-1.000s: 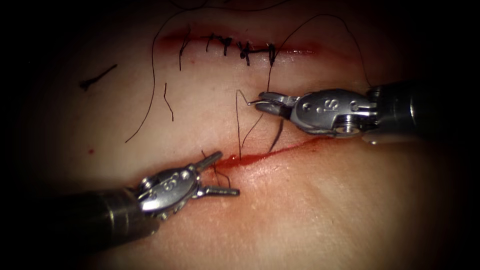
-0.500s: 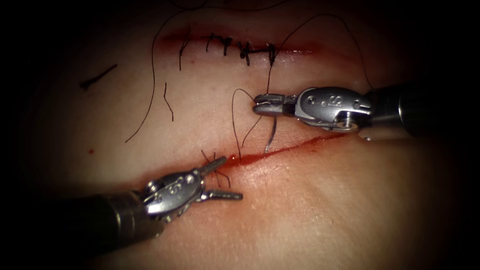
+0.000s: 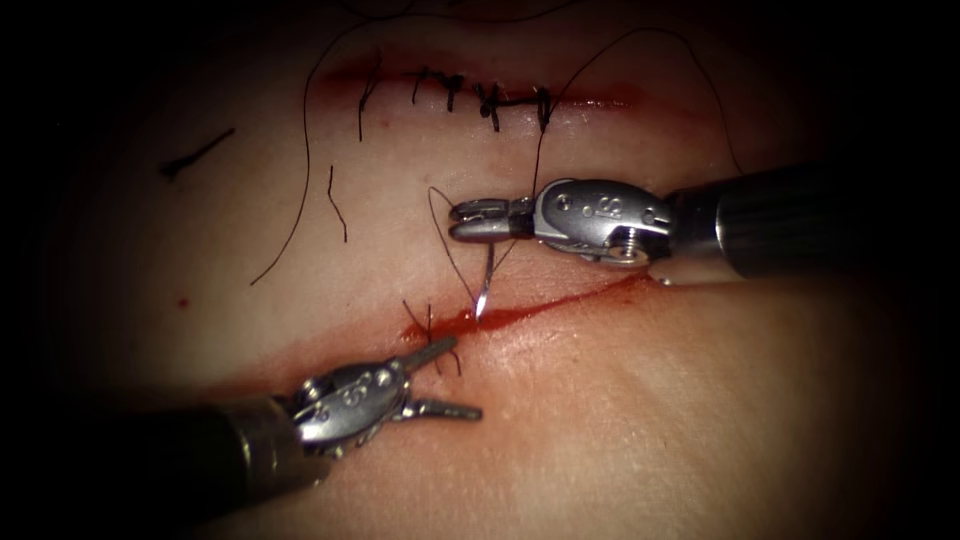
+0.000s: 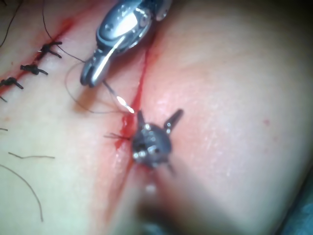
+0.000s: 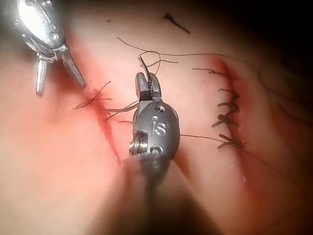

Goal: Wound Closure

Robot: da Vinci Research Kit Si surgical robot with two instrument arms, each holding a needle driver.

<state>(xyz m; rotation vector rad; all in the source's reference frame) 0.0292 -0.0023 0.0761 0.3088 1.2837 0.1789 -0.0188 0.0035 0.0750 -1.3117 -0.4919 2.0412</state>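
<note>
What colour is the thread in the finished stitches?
Black; the stitches on the upper cut show best in the endoscope view.

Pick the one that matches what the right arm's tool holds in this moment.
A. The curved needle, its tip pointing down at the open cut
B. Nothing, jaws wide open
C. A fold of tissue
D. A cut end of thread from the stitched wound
A: the right tool has its jaws shut on the needle, whose tip hangs at the edge of the open cut.

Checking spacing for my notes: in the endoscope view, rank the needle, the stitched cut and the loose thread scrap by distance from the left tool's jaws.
1. needle, just above the jaws, held by the right tool.
2. stitched cut, along the top.
3. loose thread scrap, far upper left.
</note>
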